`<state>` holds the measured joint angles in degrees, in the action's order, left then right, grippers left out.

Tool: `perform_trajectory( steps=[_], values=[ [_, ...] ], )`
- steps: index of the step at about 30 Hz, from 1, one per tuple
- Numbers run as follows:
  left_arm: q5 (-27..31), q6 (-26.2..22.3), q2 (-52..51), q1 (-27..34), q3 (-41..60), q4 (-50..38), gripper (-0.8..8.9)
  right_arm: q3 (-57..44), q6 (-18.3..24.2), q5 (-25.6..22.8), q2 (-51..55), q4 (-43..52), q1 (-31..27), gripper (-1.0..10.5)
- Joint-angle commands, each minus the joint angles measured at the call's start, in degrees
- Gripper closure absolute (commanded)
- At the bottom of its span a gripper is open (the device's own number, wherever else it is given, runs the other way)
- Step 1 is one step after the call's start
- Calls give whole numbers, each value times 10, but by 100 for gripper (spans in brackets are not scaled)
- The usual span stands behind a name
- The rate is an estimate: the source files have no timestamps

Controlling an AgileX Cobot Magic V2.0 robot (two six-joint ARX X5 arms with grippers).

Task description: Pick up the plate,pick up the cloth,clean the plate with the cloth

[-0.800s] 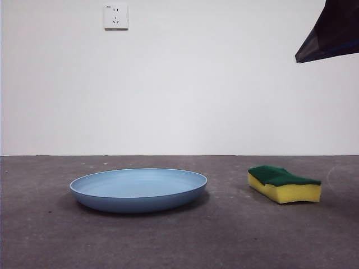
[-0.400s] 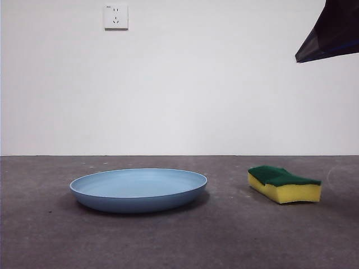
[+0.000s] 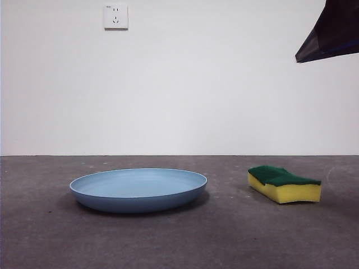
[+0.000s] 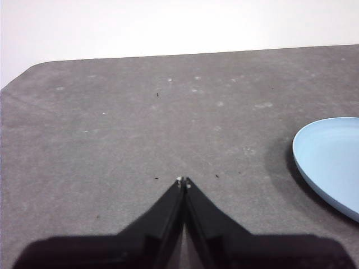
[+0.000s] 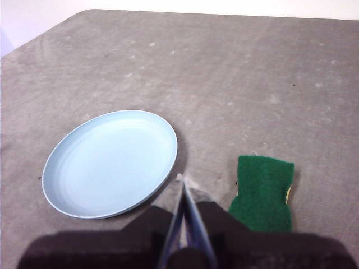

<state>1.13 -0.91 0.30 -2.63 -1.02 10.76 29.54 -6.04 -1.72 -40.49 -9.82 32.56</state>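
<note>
Round light-blue plastic plate flat on grey table, untouched | yellow-green sponge cloth at plate's 3 o'clock, apart | left gripper and right gripper both clenched, empty | step: pre-pick | next: part jaws, take plate rim.

We see each gripper, left gripper and right gripper, as two matte black wedge-shaped jaws tapering to pale-flecked tips (a bluish edge runs along the right pair's inner faces).

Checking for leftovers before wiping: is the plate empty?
Empty. The plate shows only bare light-blue surface in the right wrist view; nothing lies in it.
</note>
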Motion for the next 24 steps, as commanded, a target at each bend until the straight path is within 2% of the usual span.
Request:
perform_trajectory(
  steps=[1, 3, 6, 9, 15, 18, 24],
  values=[
    [0, -6, -1, 1, 9, -3, 814, -3, 12, -2, 1, 2, 0, 946],
    [0, -7, -1, 1, 9, -3, 814, -3, 13, -2, 1, 2, 0, 946],
    [0, -6, -1, 1, 9, -3, 814, -3, 78, -14, 14, 3, -6, 946],
    [0, -7, -1, 1, 9, -4, 814, -4, 109, -35, 47, 3, -43, 946],
    [1, -7, -1, 1, 9, -4, 814, -43, 87, 13, 162, 8, -188, 946],
    [0, -7, -1, 1, 9, -4, 814, -90, 77, 18, 227, 10, -248, 946],
    [0, -7, -1, 1, 9, -4, 814, -191, 56, 18, 336, 17, -296, 946]
  ],
)
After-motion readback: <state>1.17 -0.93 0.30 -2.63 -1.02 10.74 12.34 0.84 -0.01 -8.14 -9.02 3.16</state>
